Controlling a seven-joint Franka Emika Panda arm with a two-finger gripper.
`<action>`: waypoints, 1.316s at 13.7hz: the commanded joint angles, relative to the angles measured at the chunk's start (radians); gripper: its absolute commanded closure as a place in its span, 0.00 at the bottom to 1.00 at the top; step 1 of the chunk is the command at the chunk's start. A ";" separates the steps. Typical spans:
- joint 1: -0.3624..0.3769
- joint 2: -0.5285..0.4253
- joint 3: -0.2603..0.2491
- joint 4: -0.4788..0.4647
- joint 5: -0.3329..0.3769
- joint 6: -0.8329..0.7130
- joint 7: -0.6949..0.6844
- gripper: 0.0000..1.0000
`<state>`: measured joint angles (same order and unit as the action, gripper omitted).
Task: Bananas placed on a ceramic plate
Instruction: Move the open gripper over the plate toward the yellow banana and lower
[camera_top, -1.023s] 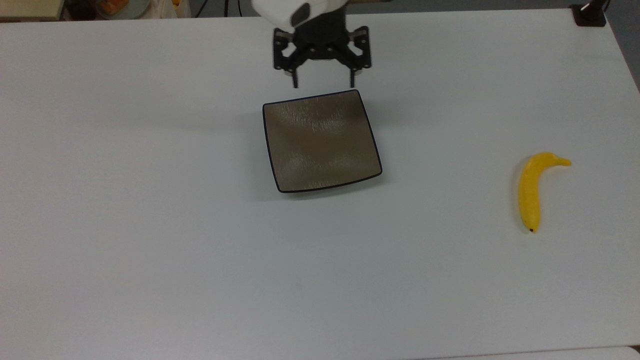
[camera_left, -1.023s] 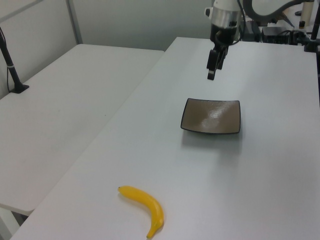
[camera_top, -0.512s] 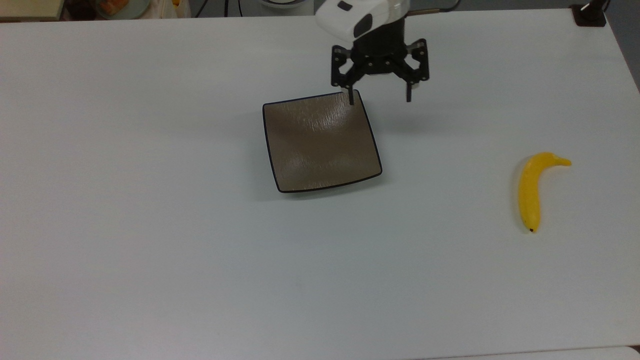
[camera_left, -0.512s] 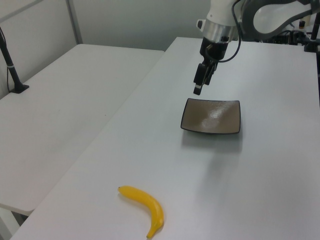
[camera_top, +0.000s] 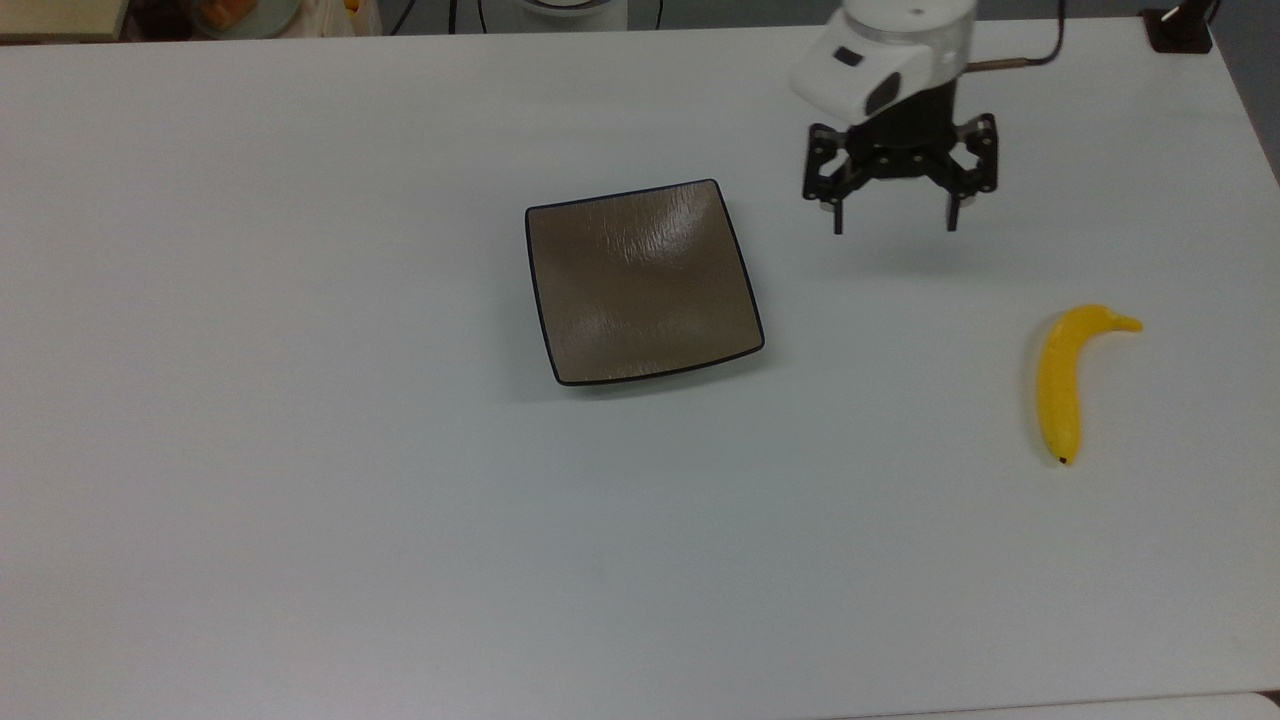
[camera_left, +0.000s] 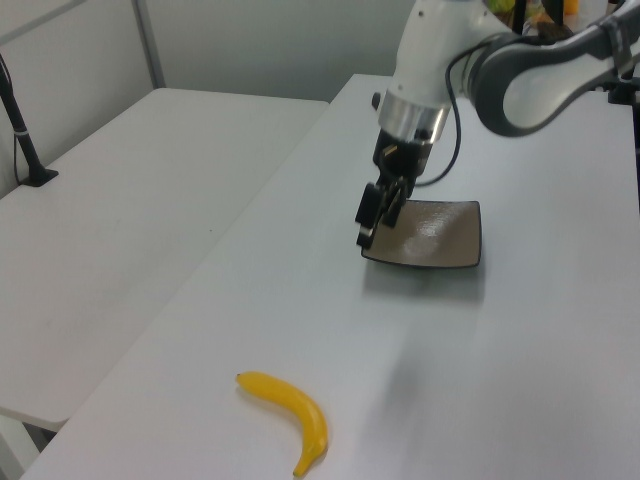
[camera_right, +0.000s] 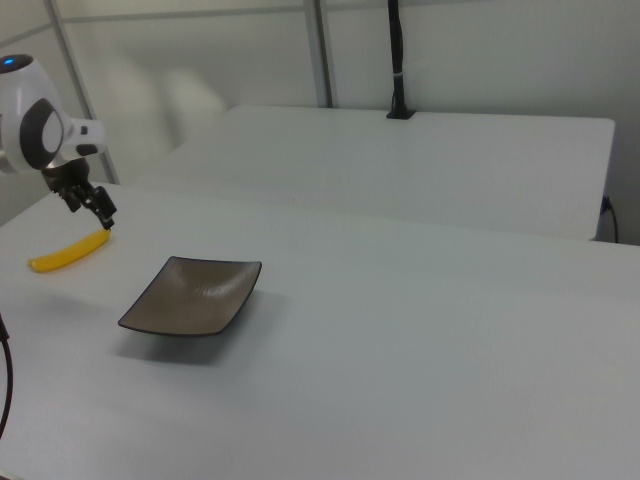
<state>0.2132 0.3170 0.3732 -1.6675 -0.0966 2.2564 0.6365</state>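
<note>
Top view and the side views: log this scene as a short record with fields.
table: white, bare around the items
ceramic plate: square, brown-grey, black rim, nothing on it
banana: yellow, lying on the table, toward the top view's right, apart from the plate
end effector: open, holding nothing, above the table between plate and banana
task status: banana not yet grasped
</note>
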 joint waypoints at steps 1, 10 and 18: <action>0.069 0.138 0.027 0.107 -0.162 0.006 0.193 0.00; 0.210 0.419 0.027 0.408 -0.396 0.037 0.523 0.00; 0.294 0.606 0.026 0.575 -0.520 0.061 0.643 0.00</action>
<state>0.4789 0.8576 0.4007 -1.1525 -0.5597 2.2865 1.2315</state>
